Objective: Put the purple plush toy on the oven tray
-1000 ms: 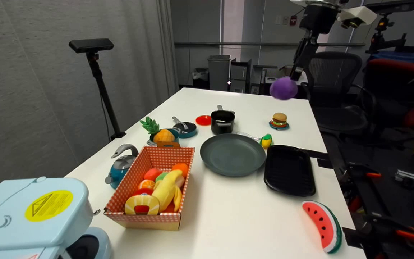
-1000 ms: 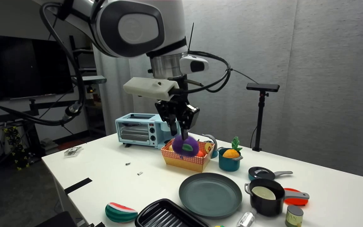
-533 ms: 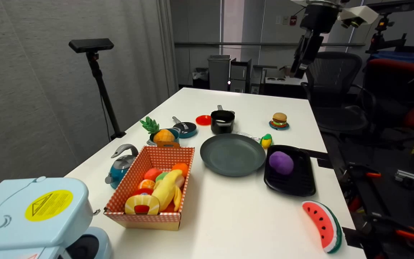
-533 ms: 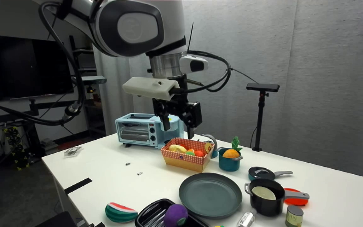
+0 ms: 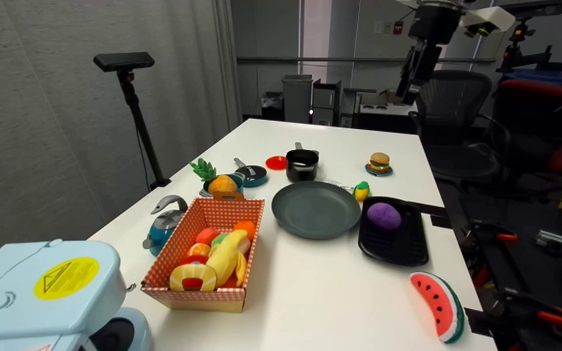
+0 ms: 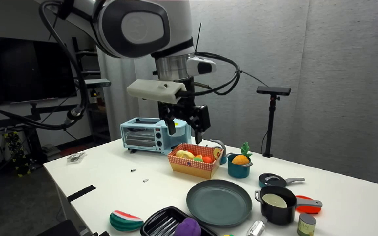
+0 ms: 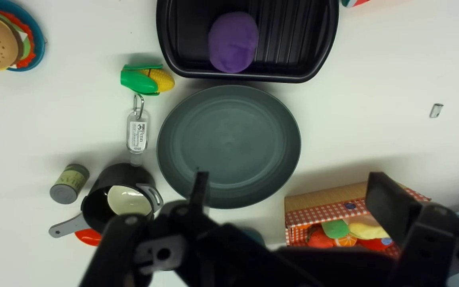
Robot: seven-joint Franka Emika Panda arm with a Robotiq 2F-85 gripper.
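The purple plush toy (image 5: 384, 216) rests inside the oven tray (image 5: 393, 249), towards one end of it; both exterior views show it there. From above, in the wrist view, the toy (image 7: 233, 42) lies on the ribbed floor of the black tray (image 7: 293, 38), near its lower rim and left of centre. The tray is cut off by the frame edge in that view. My gripper (image 6: 185, 137) hangs high over the table, well clear of the toy. Its fingers are spread wide with nothing between them, as the wrist view of the gripper (image 7: 289, 175) also shows.
A round grey plate (image 5: 316, 209) sits right beside the tray. Around them are toy corn (image 7: 150, 79), a clear bottle (image 7: 137, 131), a black pot (image 6: 277, 205), a watermelon slice (image 5: 439, 307) and a checkered basket (image 6: 194, 160) of toy food.
A second ago my gripper was at the toy high in the air. The fingers spread, the toy dropped into the tray, then shifted slightly along it. The arm has barely moved.
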